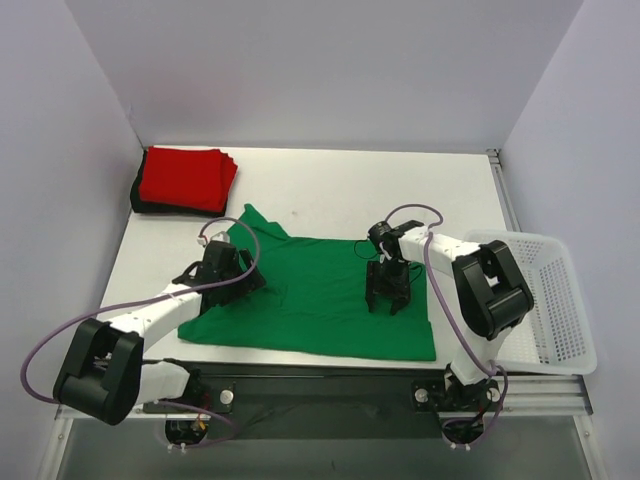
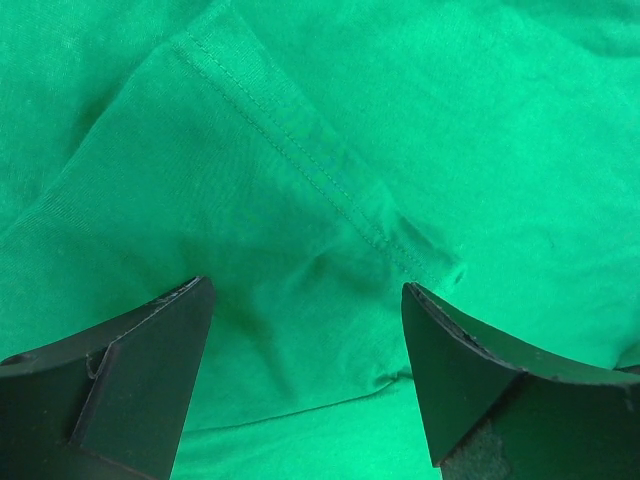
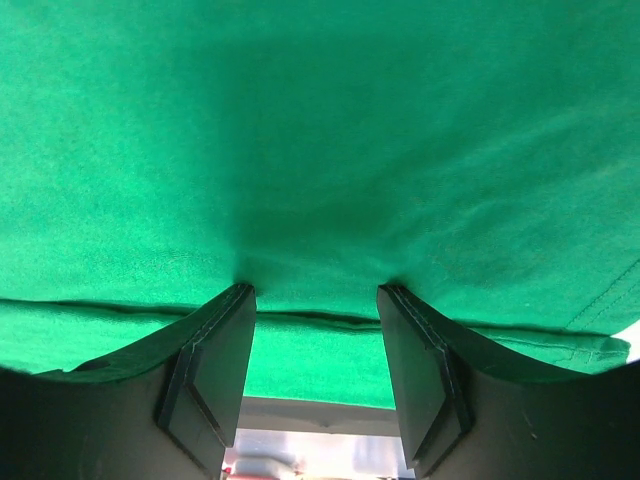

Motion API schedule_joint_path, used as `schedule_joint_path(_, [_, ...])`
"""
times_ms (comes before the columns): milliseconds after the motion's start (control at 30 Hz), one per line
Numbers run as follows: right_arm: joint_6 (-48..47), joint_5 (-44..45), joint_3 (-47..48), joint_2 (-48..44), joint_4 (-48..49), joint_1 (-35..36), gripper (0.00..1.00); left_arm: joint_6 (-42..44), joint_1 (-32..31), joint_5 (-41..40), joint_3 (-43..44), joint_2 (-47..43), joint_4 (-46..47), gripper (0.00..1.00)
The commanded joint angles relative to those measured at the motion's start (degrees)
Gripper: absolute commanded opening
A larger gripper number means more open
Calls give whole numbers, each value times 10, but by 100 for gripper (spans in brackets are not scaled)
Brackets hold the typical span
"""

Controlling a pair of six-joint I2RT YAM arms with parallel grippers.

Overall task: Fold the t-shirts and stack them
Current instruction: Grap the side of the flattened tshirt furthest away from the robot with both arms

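By the front edge of the table [image 1: 330, 190], find the green t-shirt [image 1: 310, 310] spread out flat. On it, see the left gripper [image 2: 308, 300] wide open over the left side and holding nothing, and the right gripper [image 3: 315, 300] about half open, tips pressing on the right side, gripping nothing that can be seen. Farther off, spot the white basket [image 1: 578, 320] at the right edge, then the red t-shirt [image 1: 185, 178] folded on top of the black t-shirt [image 1: 137, 192] in the far left corner.
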Motion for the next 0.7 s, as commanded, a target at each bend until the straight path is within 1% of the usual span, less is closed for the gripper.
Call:
schedule_joint_path(0, [-7, 10, -9, 4, -12, -1, 53, -27, 2, -18, -42, -28, -61, 88])
schedule_joint_path(167, [-5, 5, -17, -7, -12, -1, 53, -39, 1, -5, -76, -61, -65, 88])
schedule_joint_path(333, [0, -3, -28, -14, -12, 4, 53, -39, 1, 0, -79, -71, -63, 88])
schedule_joint_path(533, [11, -7, -37, -30, -13, 9, 53, -32, 1, -1, -52, -66, -74, 88])
schedule_joint_path(667, [15, -8, -12, -68, -26, 1, 53, -18, 1, -15, -19, -75, -82, 88])
